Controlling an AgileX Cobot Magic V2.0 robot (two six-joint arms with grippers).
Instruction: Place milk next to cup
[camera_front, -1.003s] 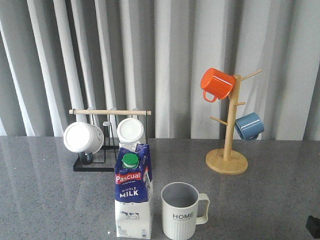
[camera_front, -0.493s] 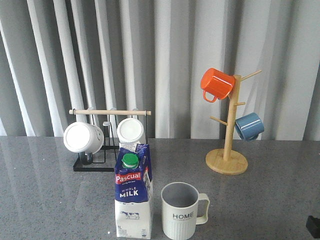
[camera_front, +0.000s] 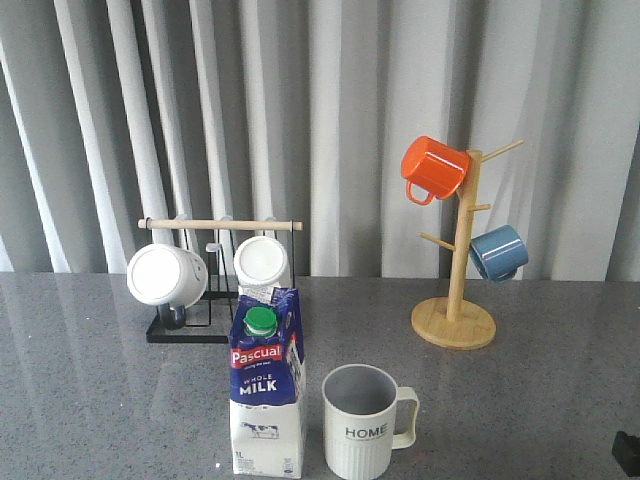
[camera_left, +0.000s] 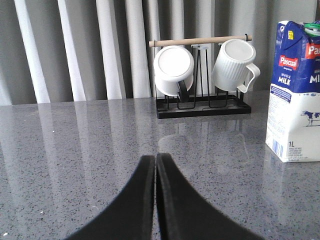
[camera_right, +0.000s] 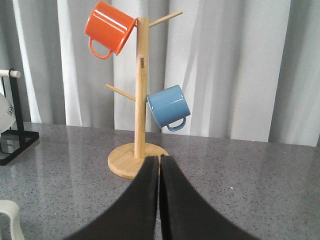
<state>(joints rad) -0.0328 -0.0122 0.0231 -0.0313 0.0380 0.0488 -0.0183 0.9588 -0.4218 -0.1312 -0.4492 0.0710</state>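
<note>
Looks like a staged kitchen-style tabletop rather than a lived-in home. Across the lower half of the front view, a polished grey speckled stone-look counter (camera_front: 90, 400); behind it, filling the upper half, plain grey-white pleated curtains (camera_front: 340, 120) in place of walls or cabinets. At centre left, a black wire rack with a wooden bar (camera_front: 220, 225) holding white mugs. At right, a bamboo mug tree (camera_front: 456, 290) bearing an orange enamel mug (camera_front: 433, 168) and a blue one (camera_front: 498, 252).

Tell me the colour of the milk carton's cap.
Green; the cap shows best in the front view.
</note>
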